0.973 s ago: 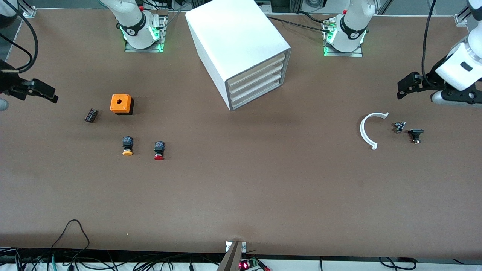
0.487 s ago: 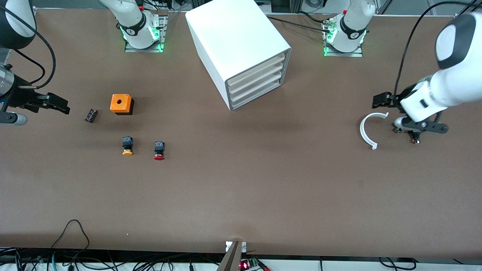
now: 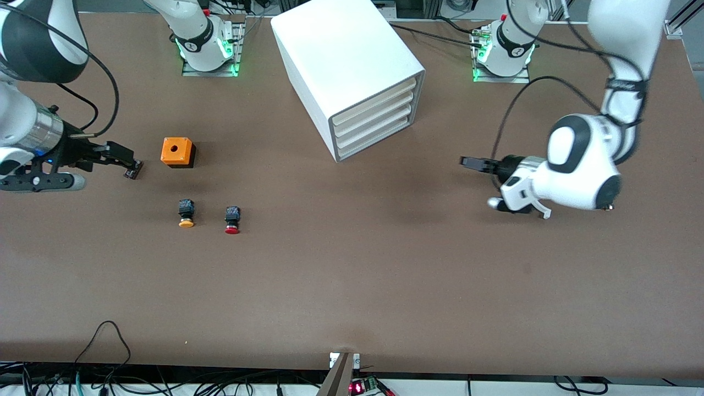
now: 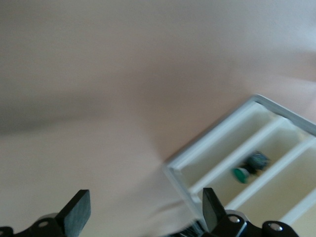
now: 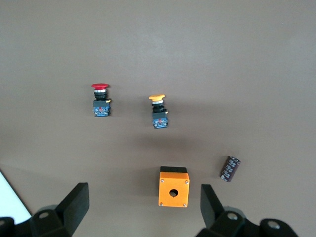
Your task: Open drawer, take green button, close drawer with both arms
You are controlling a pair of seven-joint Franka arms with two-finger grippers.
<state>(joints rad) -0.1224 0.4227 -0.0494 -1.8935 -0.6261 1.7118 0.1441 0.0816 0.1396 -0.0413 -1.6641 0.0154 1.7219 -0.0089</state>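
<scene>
The white cabinet (image 3: 352,66) stands at the table's middle near the bases. All four cream drawers look shut, the lowest drawer (image 3: 378,138) included. In the left wrist view the cabinet front (image 4: 197,163) shows, with the green-capped button (image 4: 241,175) lying between the cream fronts; I cannot tell in which drawer. My left gripper (image 3: 466,161) is open and empty (image 4: 143,211) over the table, a short way in front of the drawers. My right gripper (image 3: 129,164) is open and empty (image 5: 142,205) over a small black cylinder (image 3: 132,170) beside the orange box.
An orange box (image 3: 177,152) with a round hole, a yellow-capped button (image 3: 186,213) and a red-capped button (image 3: 232,219) lie toward the right arm's end. They also show in the right wrist view, with the cylinder (image 5: 230,168). A white curved piece (image 3: 545,214) is mostly hidden under the left arm.
Both arms have swung in from the table's ends. The left gripper moved toward the cabinet's drawer front and now covers the curved piece. The right gripper moved toward the orange box.
</scene>
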